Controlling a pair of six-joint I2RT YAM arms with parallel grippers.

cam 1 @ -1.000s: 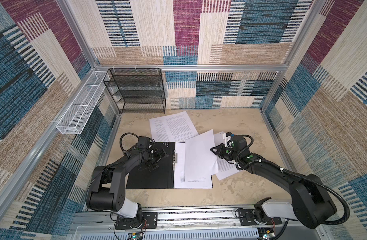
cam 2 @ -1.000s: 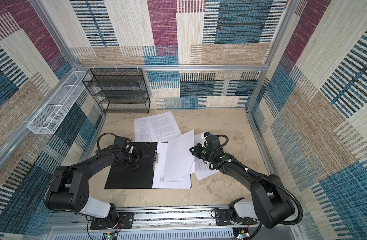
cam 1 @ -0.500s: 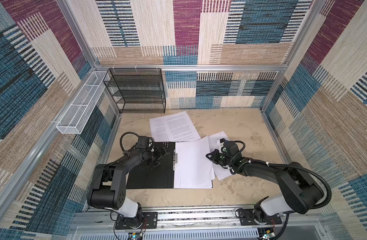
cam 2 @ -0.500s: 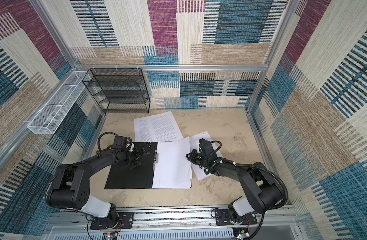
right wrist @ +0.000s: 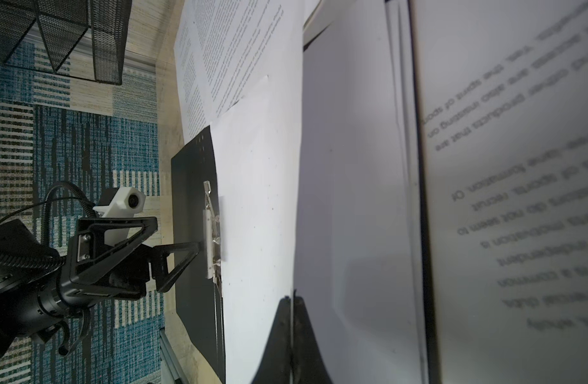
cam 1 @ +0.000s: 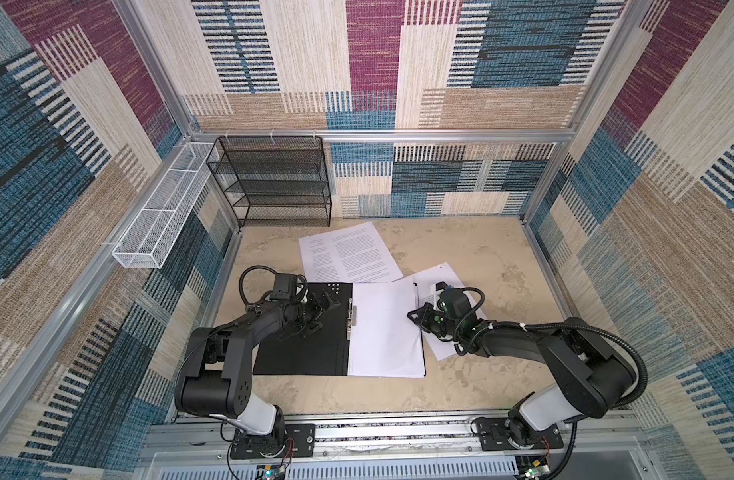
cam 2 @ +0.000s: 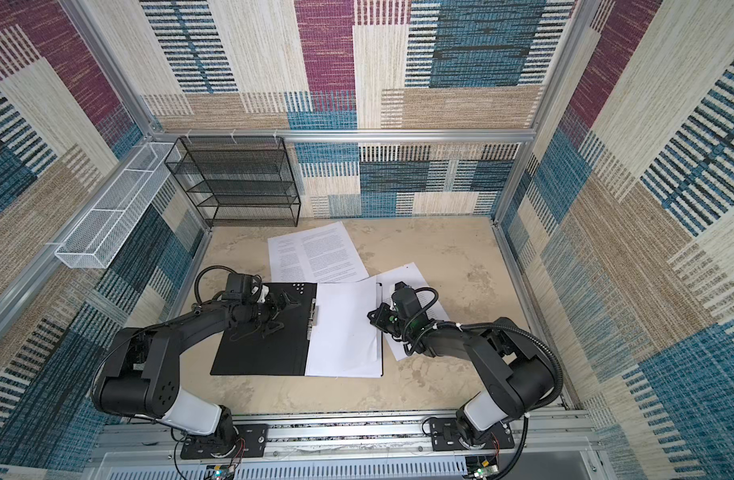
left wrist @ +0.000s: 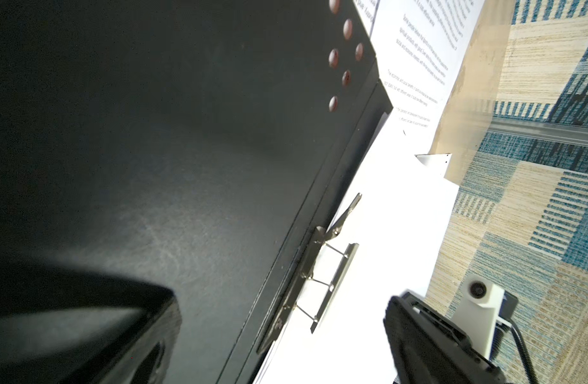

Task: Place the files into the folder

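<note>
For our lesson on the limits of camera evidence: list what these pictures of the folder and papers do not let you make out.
Outer cover of the folder: faces down on the table, all views.
Number of filed sheets: the top sheet covers them.
Print on the far printed sheets: too small in both top views.
Print on the nearest sheet: blurred in the right wrist view.

Folder (cam 1: pixel 307 353) inside: matt black, faintly scuffed; clip (left wrist: pixel 334 286) of bright metal; sheets (cam 1: pixel 384 328) of smooth white paper; rack (cam 1: pixel 274 183) of black wire mesh.
</note>
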